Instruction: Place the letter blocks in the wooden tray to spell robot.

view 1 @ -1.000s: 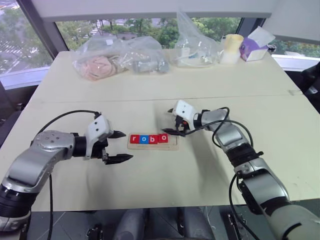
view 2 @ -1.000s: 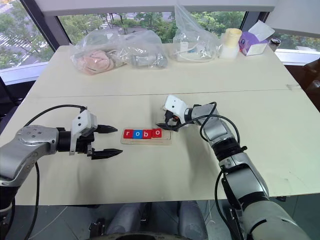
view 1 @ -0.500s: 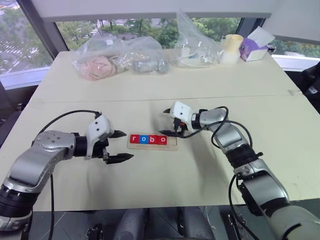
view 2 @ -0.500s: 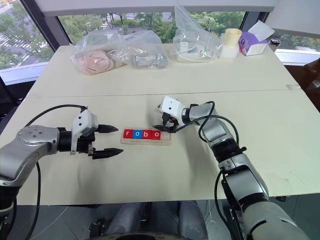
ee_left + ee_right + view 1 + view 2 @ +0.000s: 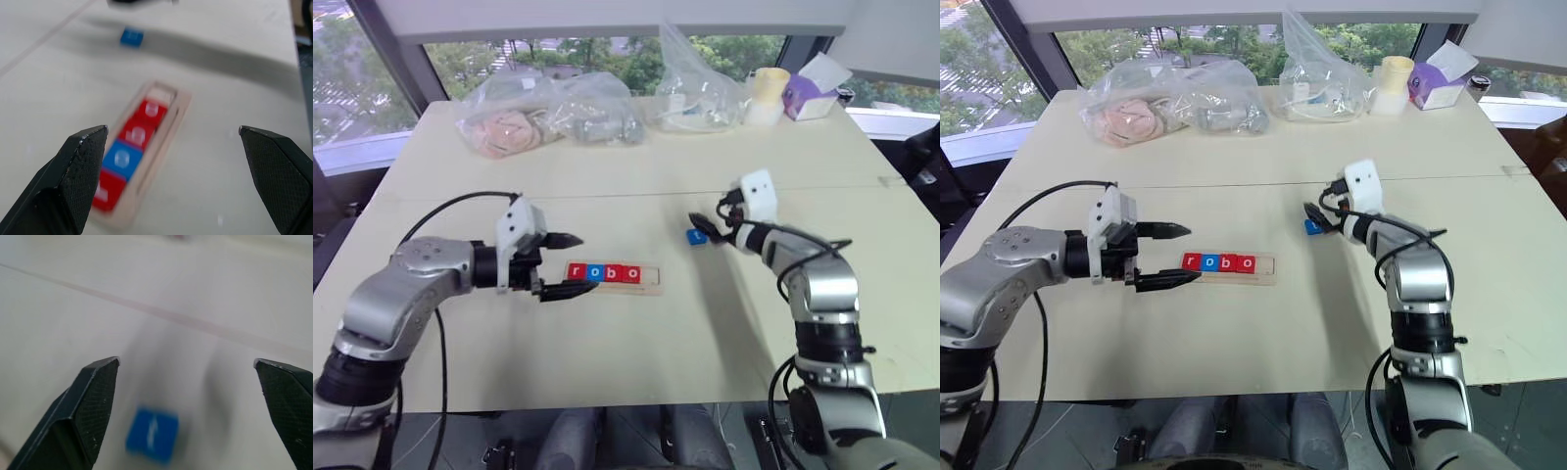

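Note:
The wooden tray (image 5: 652, 287) lies at mid-table. Four letter blocks sit in it, reading r (image 5: 576, 273), o (image 5: 594, 273), b (image 5: 613, 273), o (image 5: 631, 273); its right end slot (image 5: 160, 93) is bare. A fifth block, a blue tile (image 5: 696, 236) with a blurred white letter, lies flat on the table behind and right of the tray. My right gripper (image 5: 186, 362) hovers open just above that blue tile (image 5: 152, 434), holding nothing. At the tray's left end my left gripper (image 5: 582, 262) is open and empty, pointing along the tray (image 5: 168, 128).
Along the table's far edge lie clear plastic bags (image 5: 548, 113) with soft contents, another bag (image 5: 697, 93), a pale cup (image 5: 767, 95) and a purple-and-white box (image 5: 815, 88). A seam (image 5: 607, 196) runs across the tabletop behind the tray.
My right gripper swung from the tray's right end back and to the right, and the blue tile now shows below it. My left gripper rose and moved right to the tray's left end.

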Robot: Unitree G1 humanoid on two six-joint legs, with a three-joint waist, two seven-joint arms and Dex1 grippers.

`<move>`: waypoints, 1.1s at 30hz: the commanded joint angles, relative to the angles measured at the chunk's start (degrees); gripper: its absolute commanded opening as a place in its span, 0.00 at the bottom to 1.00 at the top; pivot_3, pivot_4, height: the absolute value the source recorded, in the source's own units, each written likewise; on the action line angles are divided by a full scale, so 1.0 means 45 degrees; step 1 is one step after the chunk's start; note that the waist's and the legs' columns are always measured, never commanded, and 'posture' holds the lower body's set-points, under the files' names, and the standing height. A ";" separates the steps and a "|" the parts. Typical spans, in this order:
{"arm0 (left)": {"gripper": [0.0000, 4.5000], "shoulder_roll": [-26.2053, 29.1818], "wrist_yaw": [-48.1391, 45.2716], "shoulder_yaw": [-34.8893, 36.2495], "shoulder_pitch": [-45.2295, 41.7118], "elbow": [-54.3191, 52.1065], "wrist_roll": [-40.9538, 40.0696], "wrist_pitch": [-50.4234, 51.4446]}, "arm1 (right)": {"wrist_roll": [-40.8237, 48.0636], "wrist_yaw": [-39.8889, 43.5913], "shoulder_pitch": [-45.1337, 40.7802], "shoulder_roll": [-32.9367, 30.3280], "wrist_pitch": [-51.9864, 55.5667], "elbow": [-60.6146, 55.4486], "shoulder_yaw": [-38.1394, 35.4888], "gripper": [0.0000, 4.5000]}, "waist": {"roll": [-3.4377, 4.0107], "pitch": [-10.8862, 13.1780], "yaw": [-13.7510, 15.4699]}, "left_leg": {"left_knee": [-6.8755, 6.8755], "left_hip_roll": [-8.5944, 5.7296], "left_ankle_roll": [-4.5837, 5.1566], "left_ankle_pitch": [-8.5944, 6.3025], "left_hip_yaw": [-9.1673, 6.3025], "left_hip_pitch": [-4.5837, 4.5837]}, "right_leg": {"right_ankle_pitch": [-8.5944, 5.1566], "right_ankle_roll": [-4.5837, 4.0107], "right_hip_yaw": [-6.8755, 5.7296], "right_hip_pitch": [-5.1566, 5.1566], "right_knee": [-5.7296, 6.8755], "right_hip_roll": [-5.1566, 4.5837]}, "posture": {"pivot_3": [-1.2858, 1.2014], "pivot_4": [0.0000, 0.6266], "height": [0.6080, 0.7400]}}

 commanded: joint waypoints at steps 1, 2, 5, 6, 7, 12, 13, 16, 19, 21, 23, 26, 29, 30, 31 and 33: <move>1.00 -0.0511 0.0404 -0.0296 -0.0399 0.0430 0.0354 -0.0433 | 0.0171 -0.0958 0.0121 0.0476 0.0634 -0.1149 0.0034 0.99 | 0.0000 0.0000 -0.0012 | 0.0000 0.0001 0.0000 0.0000 0.0016 0.0014 | -0.0001 0.0002 0.0016 -0.0002 0.0020 0.0000 | 0.52 0.24 1.00; 1.00 -0.0635 0.0549 -0.0586 -0.0497 0.0685 0.0859 -0.0791 | 0.0130 -0.1204 0.0243 0.0666 0.0567 -0.1190 0.0144 0.99 | 0.0000 0.0000 -0.0001 | 0.0002 0.0005 0.0001 0.0000 0.0032 0.0021 | -0.0001 0.0002 0.0031 -0.0009 0.0041 0.0003 | 0.52 0.24 1.00; 1.00 -0.0797 0.0735 -0.1286 -0.0568 0.1315 0.1982 -0.1633 | -0.0159 -0.1752 0.0533 0.0967 -0.0087 -0.1034 0.0692 0.99 | -0.0001 0.0000 0.0052 | 0.0002 0.0006 0.0002 0.0001 0.0077 0.0052 | -0.0007 -0.0002 0.0072 -0.0008 0.0072 0.0005 | 0.52 0.24 1.00; 1.00 -0.0866 0.0708 -0.1363 -0.0535 0.1404 0.2046 -0.1708 | -0.0167 -0.1998 0.0564 0.1159 -0.0161 -0.0897 0.0738 0.99 | -0.0002 0.0000 0.0055 | 0.0002 0.0005 0.0002 0.0001 0.0092 0.0058 | -0.0022 -0.0030 0.0089 -0.0008 0.0072 0.0005 | 0.52 0.24 1.00; 1.00 -0.0964 0.0755 -0.1387 -0.0511 0.1474 0.2098 -0.1757 | -0.0260 -0.2310 0.0574 0.1313 -0.0220 -0.0737 0.0821 0.99 | -0.0003 0.0000 0.0056 | 0.0003 0.0004 0.0002 0.0002 0.0099 0.0058 | -0.0023 -0.0031 0.0097 -0.0008 0.0071 0.0005 | 0.52 0.24 1.00; 1.00 -0.1095 0.0801 -0.1241 -0.0285 0.1448 0.2164 -0.1739 | -0.0646 -0.3435 0.0709 0.1823 -0.0147 -0.0221 0.1105 0.99 | -0.0003 0.0000 0.0053 | 0.0005 0.0002 0.0002 0.0001 0.0110 0.0059 | -0.0006 -0.0001 0.0116 -0.0013 0.0070 0.0003 | 0.52 0.24 1.00; 1.00 -0.1084 0.0800 -0.1217 -0.0207 0.1400 0.2170 -0.1733 | -0.0744 -0.3587 0.0776 0.1869 -0.0228 -0.0060 0.1212 0.99 | -0.0003 0.0000 0.0052 | 0.0004 0.0003 0.0003 0.0002 0.0109 0.0059 | -0.0006 0.0001 0.0116 -0.0015 0.0071 0.0004 | 0.52 0.24 1.00; 1.00 -0.1039 0.0783 -0.1157 -0.0013 0.1243 0.2168 -0.1702 | -0.0876 -0.3966 0.0877 0.2046 -0.0551 0.0363 0.1351 0.94 | -0.0006 -0.0002 0.0051 | 0.0005 0.0003 0.0002 0.0001 0.0111 0.0060 | -0.0006 0.0000 0.0118 -0.0015 0.0072 0.0005 | 0.52 0.24 1.00; 1.00 -0.0983 0.0763 -0.1063 0.0112 0.1206 0.2172 -0.1696 | -0.0900 -0.4120 0.0814 0.2110 -0.0801 0.0494 0.1462 0.70 | -0.0007 -0.0002 0.0048 | 0.0006 0.0004 0.0002 0.0001 0.0112 0.0065 | -0.0007 -0.0001 0.0120 -0.0013 0.0074 0.0007 | 0.52 0.24 1.00; 1.00 -0.0973 0.0757 -0.1037 0.0191 0.1196 0.2187 -0.1716 | -0.0873 -0.4184 0.0710 0.2120 -0.0827 0.0484 0.1505 0.45 | -0.0007 -0.0002 0.0047 | 0.0006 0.0005 0.0003 0.0001 0.0111 0.0066 | -0.0009 -0.0006 0.0120 -0.0013 0.0075 0.0008 | 0.52 0.24 1.00; 1.00 -0.0994 0.0757 -0.1050 0.0250 0.1192 0.2215 -0.1747 | -0.0879 -0.4193 0.0643 0.2084 -0.0860 0.0484 0.1602 0.26 | -0.0008 -0.0002 0.0055 | 0.0006 0.0005 0.0003 0.0002 0.0111 0.0066 | -0.0014 -0.0013 0.0120 -0.0011 0.0075 0.0008 | 0.52 0.24 1.00; 1.00 -0.1049 0.0756 -0.1102 0.0318 0.1212 0.2292 -0.1819 | -0.0963 -0.4195 0.0650 0.1986 -0.0884 0.0370 0.1802 0.26 | -0.0007 -0.0002 0.0047 | 0.0006 0.0004 0.0003 0.0002 0.0112 0.0066 | -0.0014 -0.0014 0.0120 -0.0010 0.0074 0.0008 | 0.52 0.24 1.00; 1.00 -0.1057 0.0659 -0.1155 0.0411 0.1071 0.2264 -0.1848 | -0.0989 -0.4583 0.1149 0.2033 0.0032 -0.1238 0.1419 0.26 | -0.0007 -0.0002 0.0050 | 0.0005 0.0006 0.0003 0.0002 0.0110 0.0067 | -0.0014 -0.0013 0.0120 -0.0011 0.0074 0.0010 | 0.52 0.24 1.00; 1.00 -0.1035 0.0604 -0.1203 0.0465 0.0990 0.2269 -0.1863 | -0.0995 -0.4783 0.1558 0.2102 0.0785 -0.2220 0.1196 0.26 | -0.0007 -0.0002 0.0092 | 0.0004 0.0006 0.0002 0.0001 0.0110 0.0066 | -0.0014 -0.0012 0.0120 -0.0012 0.0074 0.0010 | 0.52 0.24 1.00; 1.00 -0.1010 0.0521 -0.1264 0.0542 0.0859 0.2225 -0.1821 | -0.0908 -0.4885 0.2178 0.2215 0.1706 -0.3429 0.1022 0.26 | -0.0008 -0.0003 0.0149 | -0.0001 0.0005 0.0002 0.0001 0.0105 0.0060 | -0.0018 -0.0011 0.0120 -0.0017 0.0073 0.0008 | 0.52 0.24 1.00; 1.00 -0.1009 0.0424 -0.1324 0.0654 0.0672 0.2149 -0.1746 | -0.0794 -0.4952 0.3100 0.2307 0.3051 -0.5174 0.0955 0.26 | -0.0008 -0.0003 0.0142 | -0.0006 0.0001 0.0014 -0.0010 0.0098 0.0050 | -0.0033 0.0017 0.0121 -0.0019 0.0072 -0.0001 | 0.52 0.24 1.00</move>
